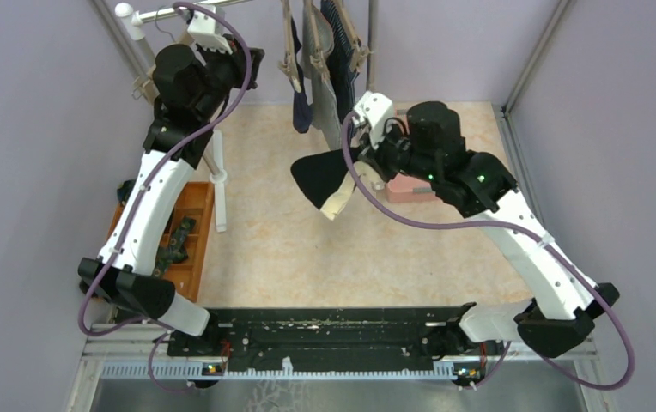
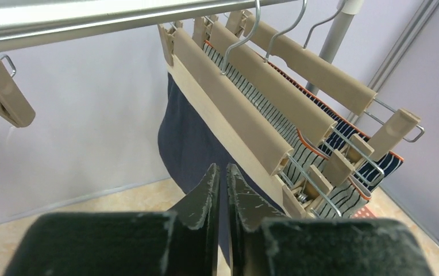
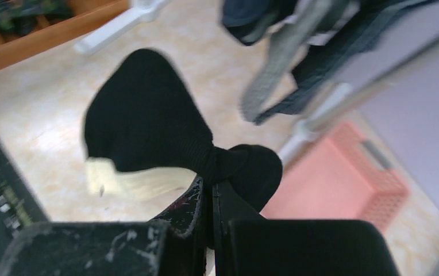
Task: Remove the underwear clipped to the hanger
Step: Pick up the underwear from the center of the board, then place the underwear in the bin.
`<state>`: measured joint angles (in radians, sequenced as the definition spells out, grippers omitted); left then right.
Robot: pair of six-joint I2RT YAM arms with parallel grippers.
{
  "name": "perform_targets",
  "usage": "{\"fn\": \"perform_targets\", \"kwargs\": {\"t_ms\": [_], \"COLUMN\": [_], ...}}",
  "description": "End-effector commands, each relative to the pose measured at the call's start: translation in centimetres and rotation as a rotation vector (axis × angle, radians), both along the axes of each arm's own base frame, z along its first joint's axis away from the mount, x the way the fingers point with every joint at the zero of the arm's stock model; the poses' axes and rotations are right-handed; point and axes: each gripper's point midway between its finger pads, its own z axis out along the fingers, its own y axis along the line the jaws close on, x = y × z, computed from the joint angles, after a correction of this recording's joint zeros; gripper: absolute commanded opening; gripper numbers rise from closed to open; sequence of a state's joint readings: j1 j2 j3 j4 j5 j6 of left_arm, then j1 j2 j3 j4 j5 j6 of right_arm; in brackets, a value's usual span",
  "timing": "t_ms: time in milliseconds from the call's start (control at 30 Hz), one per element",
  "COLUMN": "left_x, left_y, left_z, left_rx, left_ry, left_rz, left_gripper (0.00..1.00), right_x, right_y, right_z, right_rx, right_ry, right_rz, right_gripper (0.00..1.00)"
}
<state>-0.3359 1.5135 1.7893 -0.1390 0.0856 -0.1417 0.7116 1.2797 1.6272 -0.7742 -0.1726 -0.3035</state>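
The black underwear (image 3: 148, 121) is off its hanger, bunched in the right claw (image 3: 208, 187), which is clamped tight on it. The cloth fans toward 11 o'clock above the bench (image 1: 264, 232). 1 is freed and 3 hang clipped. The next move is likely to drop it, perhaps into the pink basket (image 3: 343, 184) at 3 o'clock. The left claw (image 2: 223, 172), nearly closed and empty, faces the navy underwear (image 2: 191, 144) at 12 o'clock.

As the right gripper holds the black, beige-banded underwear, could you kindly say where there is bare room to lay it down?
Free: the beige tabletop between the orange wooden tray, pink plastic basket and black base rail. Crowded: beneath the hanging clipped garments and around the white rack foot.
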Motion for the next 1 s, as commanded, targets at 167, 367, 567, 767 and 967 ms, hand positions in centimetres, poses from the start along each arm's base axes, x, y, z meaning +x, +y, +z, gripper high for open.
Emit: {"fn": "perform_targets", "kwargs": {"t_ms": [167, 367, 567, 767, 967], "left_x": [0.9, 2.3, 1.7, 1.3, 1.0], "left_y": [-0.3, -1.4, -2.3, -2.7, -4.0], "left_z": [2.8, 2.2, 3.7, 3.8, 3.6], "left_rx": [0.01, 0.038, 0.02, -0.002, -0.05], "left_ry": [-0.052, -0.016, -0.05, -0.035, -0.013], "left_rz": [0.002, -0.033, -0.089, -0.113, -0.189], "left_gripper": [0.06, 0.02, 0.06, 0.03, 0.04], "right_x": [8.9, 12.3, 14.4, 16.0, 18.7], "right_y": [-10.6, -16.3, -18.3, -19.4, -21.5], "right_z": [-0.9, -1.8, 0.0, 2.4, -3.9], "right_rx": [-0.204, -0.071, -0.02, 0.016, -0.115], "right_ry": [-0.065, -0.025, -0.119, -0.219, -0.131], "right_rz": [-0.746, -1.036, -1.138, -1.185, -1.243], "right_gripper": [0.0, 0.0, 0.0, 0.0, 0.0]}}
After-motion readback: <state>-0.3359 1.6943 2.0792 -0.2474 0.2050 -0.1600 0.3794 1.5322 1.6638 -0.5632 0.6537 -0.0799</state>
